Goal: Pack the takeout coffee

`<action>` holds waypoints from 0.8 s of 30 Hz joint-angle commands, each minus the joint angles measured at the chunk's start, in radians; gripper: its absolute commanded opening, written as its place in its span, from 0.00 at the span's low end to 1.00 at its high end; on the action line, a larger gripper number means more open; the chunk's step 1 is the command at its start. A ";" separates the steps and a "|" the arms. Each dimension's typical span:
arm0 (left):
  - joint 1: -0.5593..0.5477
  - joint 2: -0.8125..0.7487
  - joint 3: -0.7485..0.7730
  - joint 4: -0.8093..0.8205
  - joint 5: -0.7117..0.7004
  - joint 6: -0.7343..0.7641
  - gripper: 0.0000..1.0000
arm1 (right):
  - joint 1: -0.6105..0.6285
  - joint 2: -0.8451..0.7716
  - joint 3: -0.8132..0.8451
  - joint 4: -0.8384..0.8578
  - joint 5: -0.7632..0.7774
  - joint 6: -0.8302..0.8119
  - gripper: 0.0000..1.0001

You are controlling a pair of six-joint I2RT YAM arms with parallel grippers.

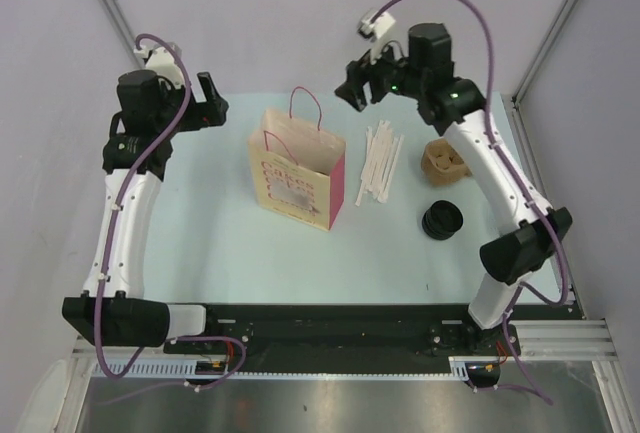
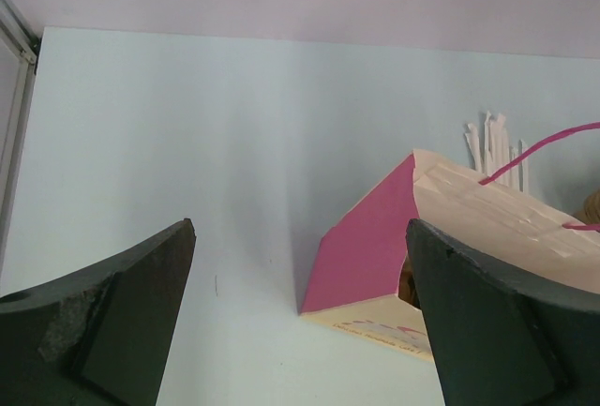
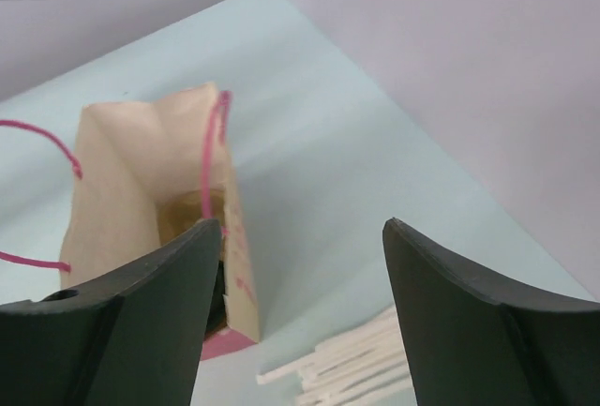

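Note:
A cream and pink paper bag (image 1: pixel 297 175) with pink handles stands in the middle of the table. The takeout coffee shows only as a brown patch deep in the bag's mouth (image 3: pixel 184 216), and as a brown sliver (image 2: pixel 410 284) in the left wrist view; its lid is hidden. My right gripper (image 1: pixel 356 88) hangs open above and behind the bag's right side, nothing between its fingers (image 3: pixel 302 223). Off to the bag's left, my left gripper (image 1: pixel 217 105) stands wide open and empty (image 2: pixel 300 228), apart from the bag (image 2: pixel 366 247).
White wrapped straws (image 1: pixel 380 161) lie right of the bag, also under the right gripper (image 3: pixel 347 368). A brown cardboard cup carrier and a pile of black lids (image 1: pixel 442 219) sit at the right. Walls close off the back and sides.

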 commanded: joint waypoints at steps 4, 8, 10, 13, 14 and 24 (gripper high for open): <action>0.045 -0.051 -0.059 0.039 0.031 -0.053 1.00 | -0.146 -0.127 -0.148 -0.069 0.194 0.182 0.70; 0.061 -0.062 -0.099 0.062 0.037 -0.079 1.00 | -0.154 -0.032 -0.170 -0.188 0.434 0.237 0.56; 0.065 -0.064 -0.111 0.071 0.040 -0.084 1.00 | -0.161 0.034 -0.173 -0.227 0.457 0.270 0.42; 0.068 -0.064 -0.122 0.071 0.037 -0.079 1.00 | -0.160 0.105 -0.193 -0.233 0.513 0.332 0.32; 0.071 -0.064 -0.124 0.071 0.036 -0.079 1.00 | -0.160 0.118 -0.205 -0.230 0.523 0.352 0.31; 0.079 -0.045 -0.119 0.065 0.042 -0.075 1.00 | -0.166 0.292 -0.228 -0.196 0.623 0.524 0.27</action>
